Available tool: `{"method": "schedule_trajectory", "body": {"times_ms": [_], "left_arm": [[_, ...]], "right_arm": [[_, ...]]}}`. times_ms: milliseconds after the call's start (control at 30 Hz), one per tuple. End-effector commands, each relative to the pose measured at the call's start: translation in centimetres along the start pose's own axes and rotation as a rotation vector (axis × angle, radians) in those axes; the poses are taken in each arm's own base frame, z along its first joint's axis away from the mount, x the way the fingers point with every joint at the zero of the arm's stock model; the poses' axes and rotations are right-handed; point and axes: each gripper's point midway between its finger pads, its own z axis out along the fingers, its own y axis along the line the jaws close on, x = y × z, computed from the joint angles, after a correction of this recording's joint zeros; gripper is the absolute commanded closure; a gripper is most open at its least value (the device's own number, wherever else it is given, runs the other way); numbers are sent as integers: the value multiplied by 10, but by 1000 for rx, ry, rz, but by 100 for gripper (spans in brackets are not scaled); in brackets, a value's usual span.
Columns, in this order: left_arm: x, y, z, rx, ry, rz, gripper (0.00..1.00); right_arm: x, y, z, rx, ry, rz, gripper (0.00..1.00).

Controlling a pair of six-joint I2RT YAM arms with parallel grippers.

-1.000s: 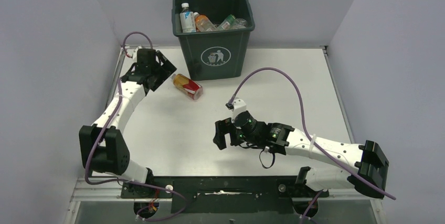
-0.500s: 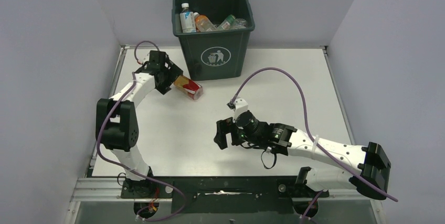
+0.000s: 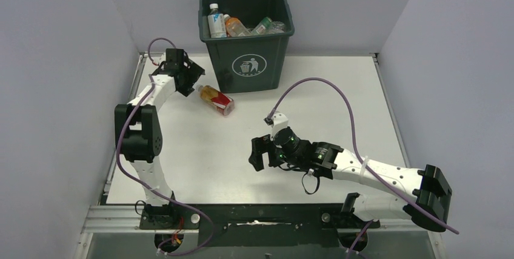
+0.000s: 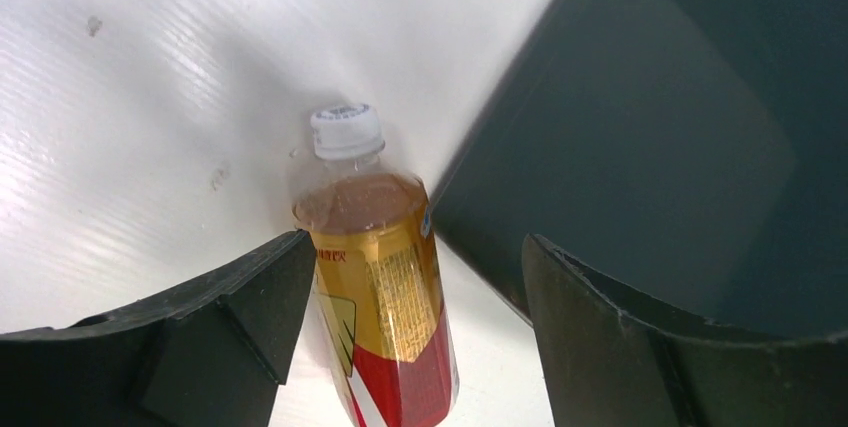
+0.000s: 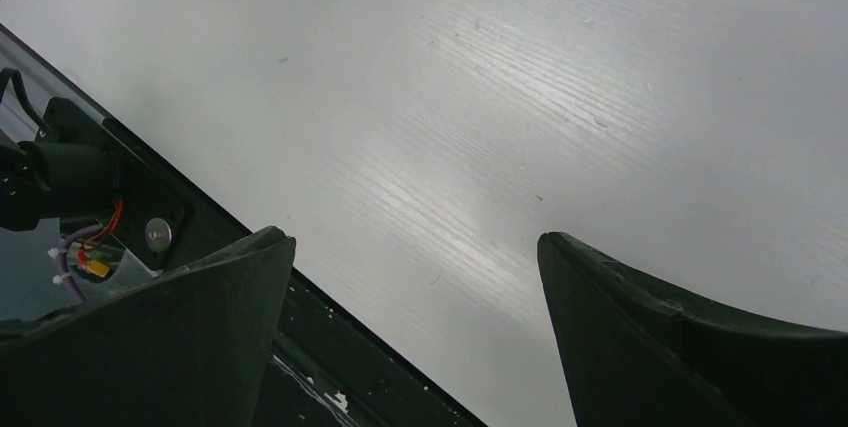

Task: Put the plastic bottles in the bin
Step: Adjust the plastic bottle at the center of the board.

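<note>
Top view: one loose bottle (image 3: 217, 99) lies on its side on the table (image 3: 339, 89), left of centre, just in front of the bin's lower left corner. White cap (image 3: 200, 89) points to the upper left, red end of the label to the lower right.

Bin (image 3: 250, 65), dark green, stands at the back of the table, top centre of frame. Several bottles (image 3: 235, 26) already inside, one upright with a white cap at the left.

Left tool (image 3: 191, 82) sits at the cap end of the loose bottle, just up and left of it.

Left wrist view: left tool (image 4: 415, 247) spread, with the bottle (image 4: 385, 297) lying in the gap, cap (image 4: 345, 130) toward the top of frame. Left-frame finger meets the edge of the yellow label; cannot tell whether it touches. Right-frame finger stands apart from the bottle, white table showing between. Not pinching. Bin wall (image 4: 650, 147) fills the upper right, close beside the bottle.

Right tool (image 3: 257, 153) is low centre in the top view, well apart from bottle and bin. Right wrist view: right tool (image 5: 415, 242) spread wide, only bare table (image 5: 500, 97) between the fingers, dark frame rail at lower left.
</note>
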Motion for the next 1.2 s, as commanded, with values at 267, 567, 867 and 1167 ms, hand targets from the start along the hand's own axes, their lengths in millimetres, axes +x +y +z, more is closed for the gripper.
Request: {"method": "schedule_trajectory", "body": {"times_ms": [267, 567, 867, 1167], "left_arm": [[-43, -43, 11, 175, -113, 6, 49], [-42, -43, 39, 154, -120, 78, 59], [-17, -55, 56, 162, -95, 177, 59], [20, -31, 58, 138, -42, 217, 60]], "right_arm": [[-10, 2, -5, -19, -53, 29, 2], [-9, 0, -6, -16, -52, 35, 2], [-8, 0, -4, -13, -45, 38, 2], [-8, 1, -3, -14, -44, 40, 2]]}}
